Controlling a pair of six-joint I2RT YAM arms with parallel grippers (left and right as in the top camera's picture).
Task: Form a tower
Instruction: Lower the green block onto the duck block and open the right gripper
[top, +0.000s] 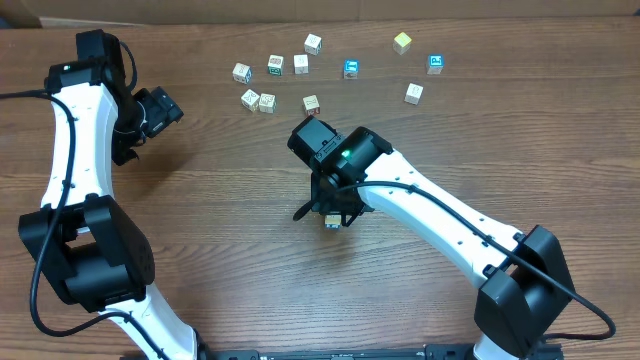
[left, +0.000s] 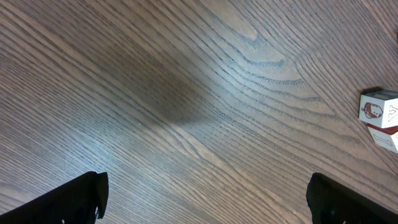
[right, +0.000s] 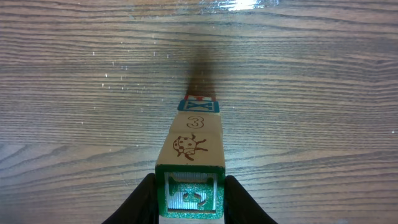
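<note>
Roughly mid-table, toward the near edge: the tower stands on the wooden table, mostly hidden under the right gripper in the overhead view.

Right wrist view looks down the stack. The tower is narrow and upright. Its top cube has a green-framed face. The side turned to the camera shows a ladybug drawing, then a "3" on the cube below, then a blue-framed face lower down. A sliver of red shows at the foot; I cannot tell what it belongs to.

The right gripper pinches the top cube. Its dark fingers press against both sides, with no gap visible.

The left gripper hangs at the far left of the table, well apart from the tower. In the left wrist view its jaws are spread wide, left gripper, with only bare wood grain between the tips.

Loose cubes lie scattered along the far side of the table, none touching the tower. One with a red print shows at the right edge of the left wrist view, with another just beside it.
</note>
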